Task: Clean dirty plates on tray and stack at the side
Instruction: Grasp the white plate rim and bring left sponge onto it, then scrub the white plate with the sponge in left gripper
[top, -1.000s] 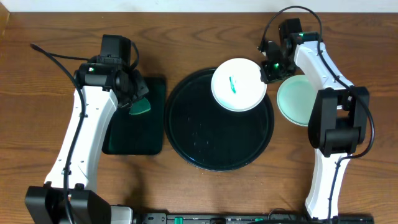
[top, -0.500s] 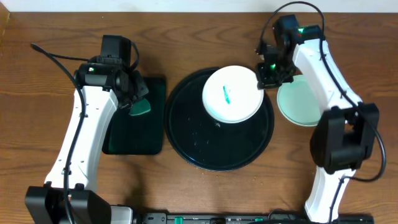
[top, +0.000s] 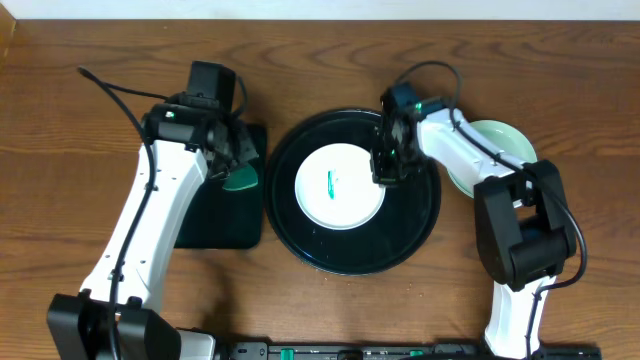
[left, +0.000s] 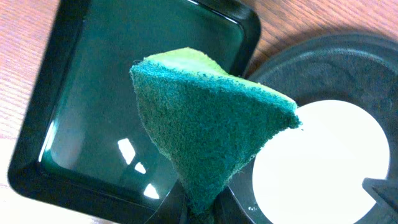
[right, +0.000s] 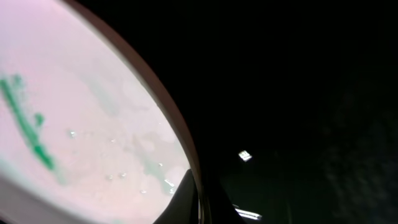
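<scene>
Dirty plate (top: 340, 187): white, over the middle of the round tray (top: 300, 240), well inside the rim all round. I cannot tell whether it rests flat on the tray or is held just above it.
Smear (top: 331, 183): short teal streak near the plate's centre, running roughly toward and away from the robot. A few droplets show beside it in the right wrist view.
Right gripper (top: 384, 172): at the plate's right edge. In the right wrist view its fingertips (right: 186, 198) sit on either side of the rim, so I judge it pinched on the plate.
Left gripper (top: 228, 160): clenched on a green sponge (top: 240, 178), whose free corner points up and away from the jaws in the left wrist view.
Sponge position: above the right edge of the rectangular tray (top: 215, 225), just beside the round tray's left rim, apart from the plate.
Key relation: the smear lies to the right of the sponge, across the near rim of the round tray. The plate's left half is open to the left arm while the right arm occupies the opposite edge.
Nearer arm for wiping: left, as I judge it, with the right one steadying.
Mint plate (top: 508, 135): on the table (top: 80, 60) right of the round tray, partly under the right arm.
</scene>
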